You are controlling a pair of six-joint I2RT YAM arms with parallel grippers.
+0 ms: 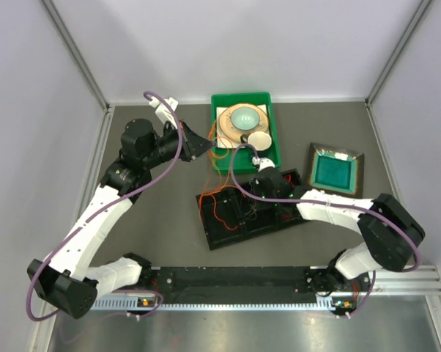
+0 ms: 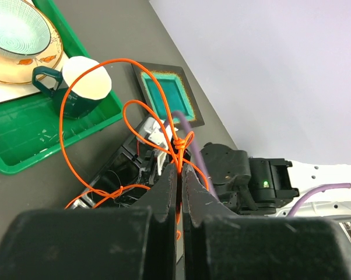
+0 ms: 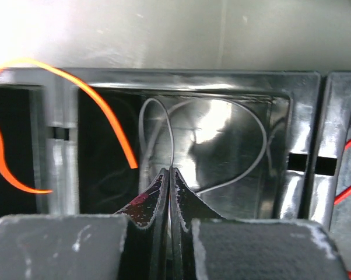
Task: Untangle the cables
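Note:
The orange cable (image 2: pixel 62 111) rises in big loops from the black compartment tray (image 1: pixel 222 233) to a knot (image 2: pixel 180 142). My left gripper (image 2: pixel 179 167) is shut on the orange cable just below that knot, held above the table between the two trays (image 1: pixel 204 147). The red cable (image 1: pixel 215 213) lies looped in the black tray's right part. My right gripper (image 3: pixel 171 171) is down in a compartment of the black tray (image 3: pixel 193 79), shut on the thin pale grey cable (image 3: pixel 171 134), which curls round the compartment. An orange strand (image 3: pixel 99 105) crosses the neighbouring compartment.
A green tray (image 1: pixel 275 143) at the back holds a plate with a teal bowl (image 1: pixel 244 117) and a dark mug (image 2: pixel 82 87). A square teal dish (image 1: pixel 336 171) sits at the right. The right arm (image 2: pixel 245 175) is close ahead of my left gripper. Walls stand on three sides.

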